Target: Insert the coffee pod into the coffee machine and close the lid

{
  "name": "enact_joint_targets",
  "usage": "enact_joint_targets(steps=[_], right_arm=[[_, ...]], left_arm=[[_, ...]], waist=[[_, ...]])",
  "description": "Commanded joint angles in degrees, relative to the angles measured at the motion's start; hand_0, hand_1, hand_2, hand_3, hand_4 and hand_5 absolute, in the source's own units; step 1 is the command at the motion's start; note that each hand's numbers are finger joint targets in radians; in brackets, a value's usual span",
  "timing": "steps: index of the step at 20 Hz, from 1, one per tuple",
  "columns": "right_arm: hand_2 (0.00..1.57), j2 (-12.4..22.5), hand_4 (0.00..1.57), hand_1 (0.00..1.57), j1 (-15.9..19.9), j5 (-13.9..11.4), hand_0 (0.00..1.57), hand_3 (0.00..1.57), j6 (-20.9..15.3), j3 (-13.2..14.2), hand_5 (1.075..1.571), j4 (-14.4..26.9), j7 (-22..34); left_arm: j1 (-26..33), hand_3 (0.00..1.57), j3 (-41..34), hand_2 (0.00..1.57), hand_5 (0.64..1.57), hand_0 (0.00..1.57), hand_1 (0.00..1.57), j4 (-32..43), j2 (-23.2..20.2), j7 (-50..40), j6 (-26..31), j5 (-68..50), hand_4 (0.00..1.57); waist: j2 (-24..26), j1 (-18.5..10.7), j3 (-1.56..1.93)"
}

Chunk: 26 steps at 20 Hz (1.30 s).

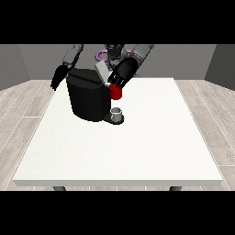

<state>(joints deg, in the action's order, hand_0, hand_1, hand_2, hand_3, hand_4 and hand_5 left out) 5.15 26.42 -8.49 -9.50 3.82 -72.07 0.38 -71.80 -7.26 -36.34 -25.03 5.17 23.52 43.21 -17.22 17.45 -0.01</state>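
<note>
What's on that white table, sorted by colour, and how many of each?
Black: 1, the coffee machine
Red: 1, a red thing at the machine
Grey: 1, a grey thing on the machine's base
Total: 3, all on the white table
The hand at the view's right is at the top of the machine; the hand at the view's left hangs beside the machine.

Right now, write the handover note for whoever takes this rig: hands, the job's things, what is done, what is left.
Hand at the view's right: at the top of the black boxy coffee machine, beside its raised grey lid; fingers unclear.
Hand at the view's left: hanging by the machine's far side, holding nothing visible.
A red thing at the machine sits at its front; a small grey cup-shaped thing stands on the machine's base below.
Left: lid not yet closed; pod insertion unconfirmed.
</note>
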Motion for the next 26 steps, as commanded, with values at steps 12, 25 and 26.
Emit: enact_joint_targets(steps=[12,25,26], right_arm=[[0.00,0.55,0.00,0.00,1.06,-0.10,0.00,0.00,0.08,0.36,1.571,0.59,-1.37],[0.00,-0.06,0.04,0.00,1.25,-1.07,0.00,0.00,-0.85,-0.68,1.571,-1.29,-0.02],[0.00,-0.55,0.08,0.00,3.19,-0.62,0.00,0.00,-1.66,0.08,1.571,-0.55,0.37]], left_arm=[[-2.24,1.13,1.79,1.23,1.571,1.21,1.21,-0.46,-1.93,1.32,-4.19,4.02,0.00],[-1.71,0.97,1.42,1.12,1.571,1.11,1.11,1.35,-2.75,5.22,-7.19,5.52,0.00],[-1.36,0.96,1.61,1.14,1.571,1.14,1.14,0.53,-0.96,4.91,-9.22,5.65,0.00]], waist=[[-2.22,0.61,0.03],[-3.44,1.84,0.01],[-4.21,0.56,0.01]])
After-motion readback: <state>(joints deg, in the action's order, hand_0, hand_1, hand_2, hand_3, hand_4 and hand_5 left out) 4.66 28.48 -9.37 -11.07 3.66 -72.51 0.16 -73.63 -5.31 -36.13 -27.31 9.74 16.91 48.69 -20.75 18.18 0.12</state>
